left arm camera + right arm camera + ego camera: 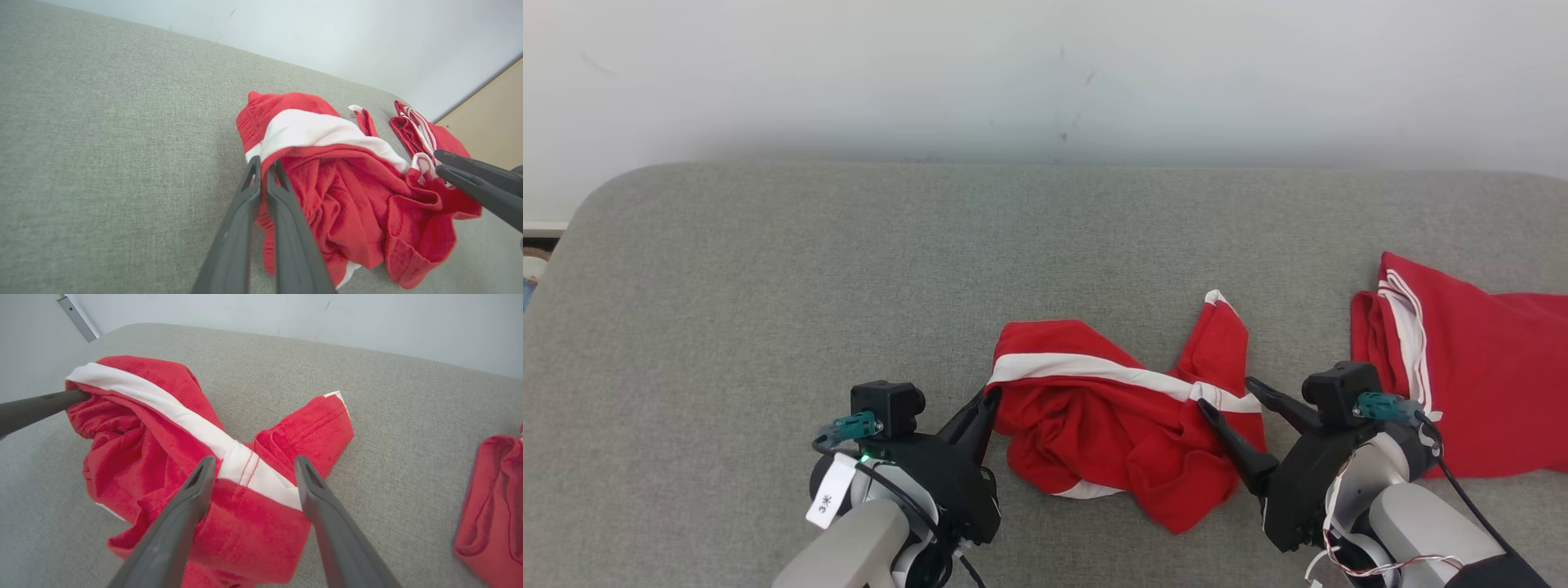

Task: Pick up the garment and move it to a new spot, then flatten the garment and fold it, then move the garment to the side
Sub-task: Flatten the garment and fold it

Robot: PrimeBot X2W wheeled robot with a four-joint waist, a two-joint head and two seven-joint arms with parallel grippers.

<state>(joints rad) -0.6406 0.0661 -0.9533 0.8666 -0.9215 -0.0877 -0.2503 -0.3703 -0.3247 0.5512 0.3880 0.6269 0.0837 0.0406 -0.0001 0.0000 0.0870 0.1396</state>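
Garment (1119, 408): red with a white band, crumpled in a heap on the grey cloth surface (768, 286). It lies in the near middle, between the two grippers. One red flap with a white corner lies flat at its right side, pointing away from the robot.
Left gripper (990, 398): at the garment's left edge, its fingers pressed together and pinching the cloth at the left end of the white band. In the left wrist view (264, 163) a sliver of red shows between the two fingers.
White band (1094, 371): runs across the top of the heap from the left gripper's tips towards the right gripper, with red stitching near its right end.
Right gripper (1225, 394): jaws spread wide with nothing held. The two fingers stand astride the band's right end (254, 459), one on each side of the stitching. Whether the tips press on the cloth cannot be told.
Second red piece (1486, 367): another red cloth with white stripes, lying on the same surface at the far right, apart from the garment and just beyond the right wrist.
Wall (1013, 73): pale, behind the far edge of the surface.
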